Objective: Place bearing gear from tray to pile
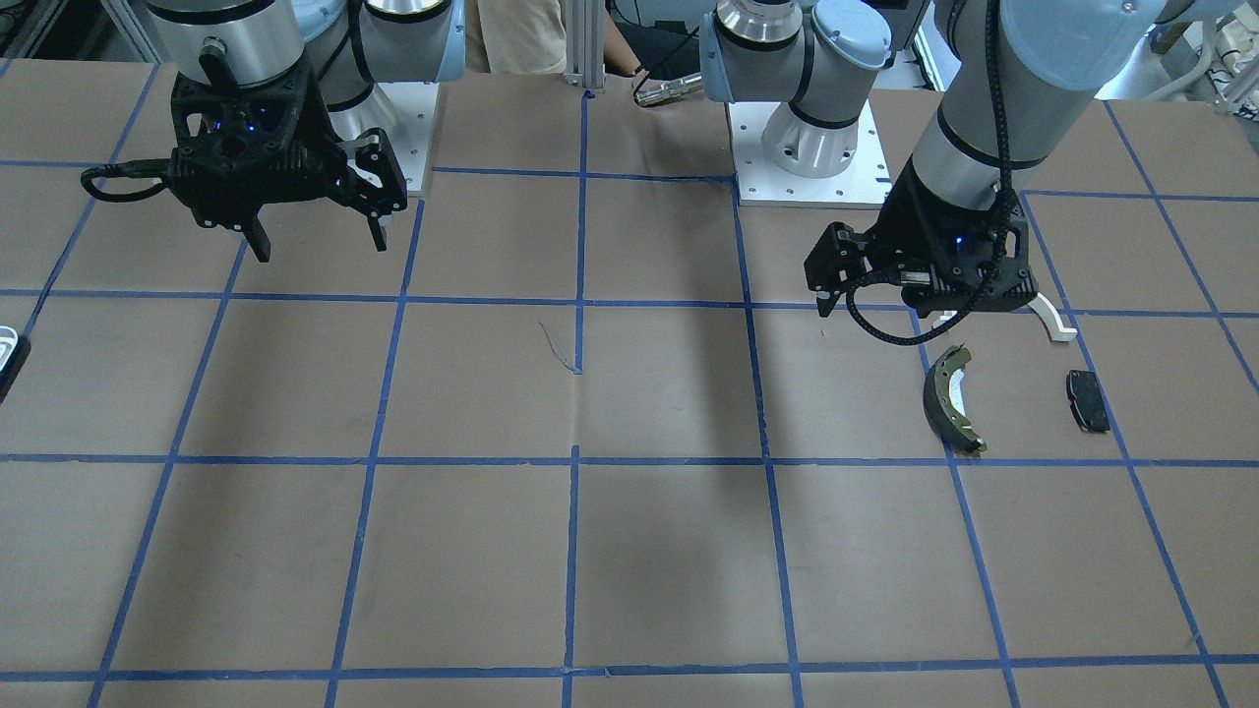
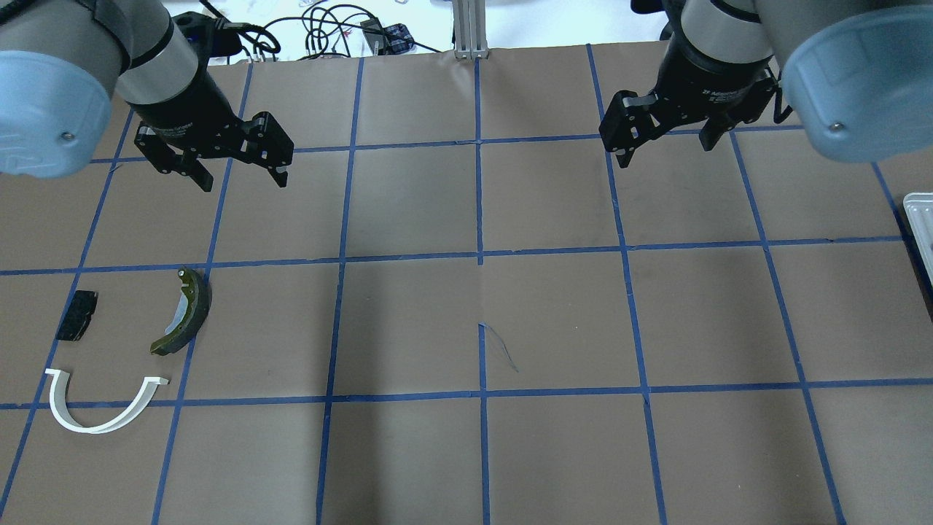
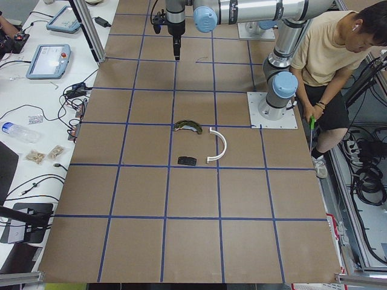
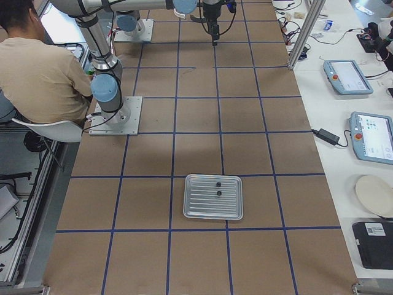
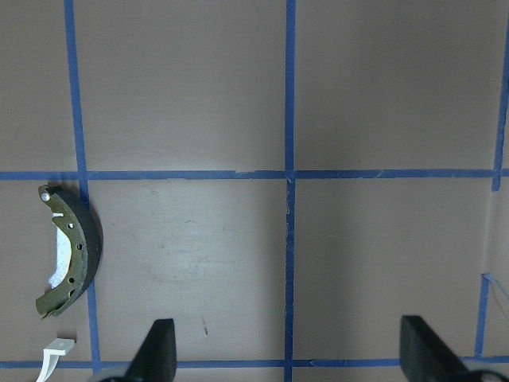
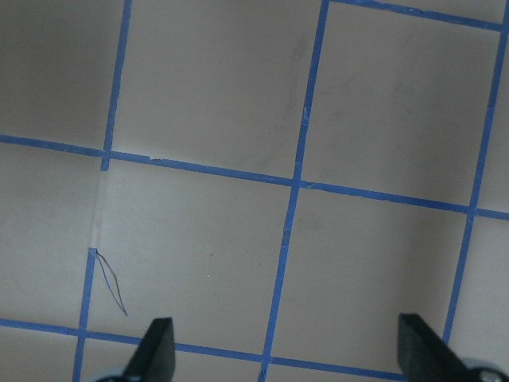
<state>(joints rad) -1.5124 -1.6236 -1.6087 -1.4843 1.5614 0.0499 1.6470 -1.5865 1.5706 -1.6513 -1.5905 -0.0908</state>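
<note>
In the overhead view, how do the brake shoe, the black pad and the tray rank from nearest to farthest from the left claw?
Measured from the left claw:
1. Brake shoe: just below it, toward the robot.
2. Black pad: further out, near the left edge.
3. Tray: at the far right edge.

In the front-facing view the left jaws and their mount cover the middle of the white arch; only its 2 ends show, just below them. In the left wrist view 1 arch tip shows just outside a fingertip of the left jaws, the rest cut off by the bottom edge, which also cuts both jaws down to their tips. The tray, well apart from the right jaws, is cut by the overhead view's edge. In the right-side view 2 dark specks lie on it, too small to identify.
</note>
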